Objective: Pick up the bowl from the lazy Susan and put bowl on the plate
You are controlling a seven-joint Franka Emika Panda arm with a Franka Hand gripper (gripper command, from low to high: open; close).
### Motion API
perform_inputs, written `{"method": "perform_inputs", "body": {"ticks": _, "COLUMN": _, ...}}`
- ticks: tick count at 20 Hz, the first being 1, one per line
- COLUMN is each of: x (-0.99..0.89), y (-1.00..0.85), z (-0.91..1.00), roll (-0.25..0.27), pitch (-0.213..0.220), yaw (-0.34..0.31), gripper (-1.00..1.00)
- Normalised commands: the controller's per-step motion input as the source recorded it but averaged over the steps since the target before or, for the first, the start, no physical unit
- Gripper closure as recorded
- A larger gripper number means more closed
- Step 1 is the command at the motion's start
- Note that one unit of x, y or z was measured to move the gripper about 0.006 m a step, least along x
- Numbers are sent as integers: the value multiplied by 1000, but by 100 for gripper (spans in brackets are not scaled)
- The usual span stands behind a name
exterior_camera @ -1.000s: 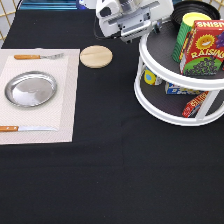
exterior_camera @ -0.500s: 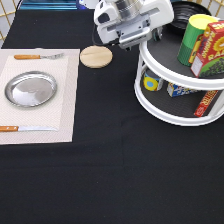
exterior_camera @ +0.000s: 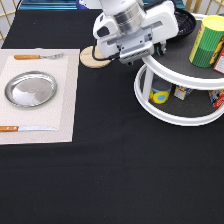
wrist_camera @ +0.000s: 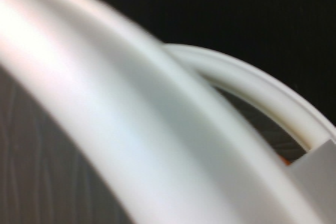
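The black bowl [exterior_camera: 186, 22] sits on the top shelf of the lazy Susan [exterior_camera: 175, 75], at the exterior view's top right, partly hidden behind my hand. My gripper [exterior_camera: 140, 52] hangs over the turntable's left rim, next to the bowl. The silver plate [exterior_camera: 31, 89] lies bare on a pale placemat [exterior_camera: 65, 100] at the exterior view's left. Up close, the wrist view takes in only the lazy Susan's white rim [wrist_camera: 150, 125] and a strip of dark shelf.
A pale wooden disc [exterior_camera: 91, 57] lies just left of my hand. A fork [exterior_camera: 37, 56] and a knife [exterior_camera: 25, 128] flank the plate. A green and yellow can [exterior_camera: 207, 42] stands on the top shelf, with a small can and boxes on the lower one.
The turntable's load has swung toward the exterior view's right; the raisin box is now at the frame edge. My hand has moved level over the left rim.
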Motion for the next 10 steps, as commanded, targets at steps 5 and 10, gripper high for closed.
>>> {"method": "perform_inputs", "body": {"ticks": 5, "x": 641, "y": -3, "z": 86, "roll": 0, "pitch": 47, "yaw": 80, "gripper": -100}}
{"method": "perform_inputs", "body": {"ticks": 10, "x": 57, "y": -230, "z": 481, "roll": 5, "pitch": 2, "yaw": 73, "gripper": -100}}
